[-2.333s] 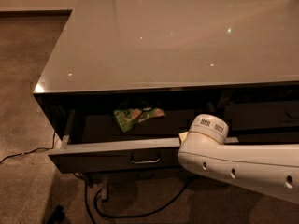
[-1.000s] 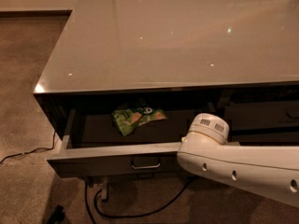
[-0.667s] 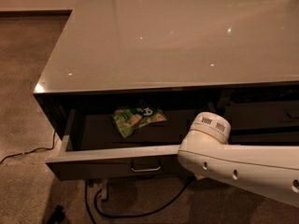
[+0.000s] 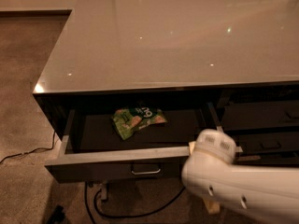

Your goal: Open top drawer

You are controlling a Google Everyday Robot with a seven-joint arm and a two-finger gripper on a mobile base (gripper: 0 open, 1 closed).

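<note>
The top drawer (image 4: 93,168) stands pulled out from the dark glossy cabinet, its front low in the view with a small metal bar handle (image 4: 145,171) at its centre. Its grey sides and dark floor show, and a green snack bag (image 4: 138,120) lies inside toward the back. My gripper (image 4: 214,146) is at the end of the white arm (image 4: 247,190), right at the right end of the drawer's front rim. The arm's end hides how it meets the drawer.
The cabinet's glossy grey top (image 4: 177,36) fills the upper view. Shallower dark drawer fronts (image 4: 266,118) sit to the right. Black cables (image 4: 117,211) lie on the carpet (image 4: 23,101) under the cabinet, and one runs off to the left.
The drawer has slid further out toward the camera, showing more of its floor and the bag. The arm's end has drawn back with the drawer front.
</note>
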